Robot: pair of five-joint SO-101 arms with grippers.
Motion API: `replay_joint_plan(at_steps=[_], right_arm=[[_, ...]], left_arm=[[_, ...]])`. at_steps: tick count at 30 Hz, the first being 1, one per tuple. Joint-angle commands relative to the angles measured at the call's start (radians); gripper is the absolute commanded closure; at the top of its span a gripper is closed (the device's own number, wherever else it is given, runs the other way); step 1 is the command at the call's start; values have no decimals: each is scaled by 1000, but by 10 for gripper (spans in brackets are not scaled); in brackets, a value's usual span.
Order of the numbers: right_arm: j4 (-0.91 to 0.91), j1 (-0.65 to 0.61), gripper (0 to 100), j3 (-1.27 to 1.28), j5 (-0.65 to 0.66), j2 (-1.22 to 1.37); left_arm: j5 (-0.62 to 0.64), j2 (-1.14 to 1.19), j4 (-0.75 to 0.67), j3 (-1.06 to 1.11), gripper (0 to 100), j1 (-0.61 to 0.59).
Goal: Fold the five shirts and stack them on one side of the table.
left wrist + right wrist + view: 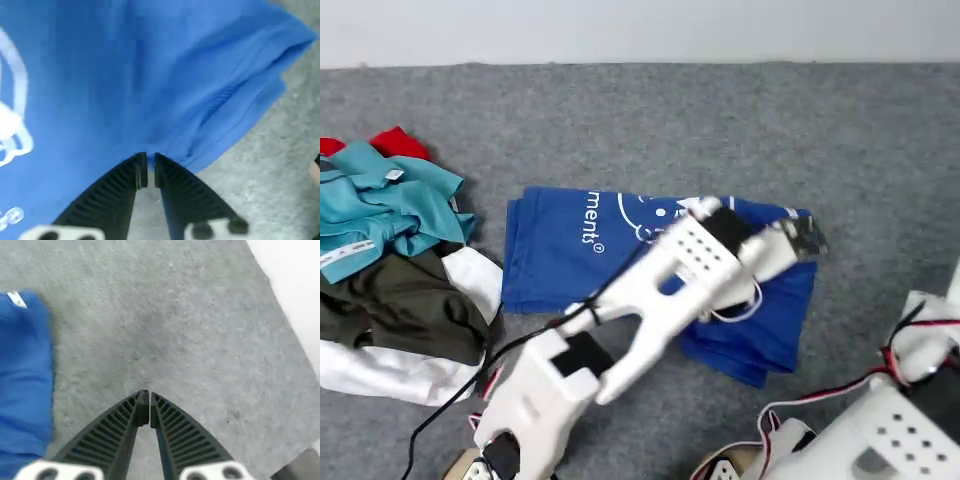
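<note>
Left white plastic arm (660,290) stretching out long, wrist tipping downward. Left black ribbed gripper (146,169) pointing down, jaws pressing together, thin slit showing between tips. Right white plastic arm (880,430) sitting folded back. Right black ribbed gripper (145,409) pointing down, jaws meeting at tips.

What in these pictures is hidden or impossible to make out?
High view: the white left arm covers part of the blue printed shirt.
High view: the red cloth is mostly buried under the teal shirt.
High view: the bottom edge cuts off the right arm.
Left wrist view: the picture's edge cuts off the shirt's white print.
</note>
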Motion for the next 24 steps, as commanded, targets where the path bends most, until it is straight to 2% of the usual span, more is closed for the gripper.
replay_joint_plan(at_steps=[1,10,20,24], right_arm=[[4,16,987,11,55,-61],[-4,13,987,55,64,-91],[-44,12,987,84,66,-90],[-47,12,987,84,66,-90]], left_arm=[[-14,54,8,-38,942,14],[-29,184,38,-25,942,-17],[-25,-15,40,-16,932,6],[-25,-87,38,39,859,68]])
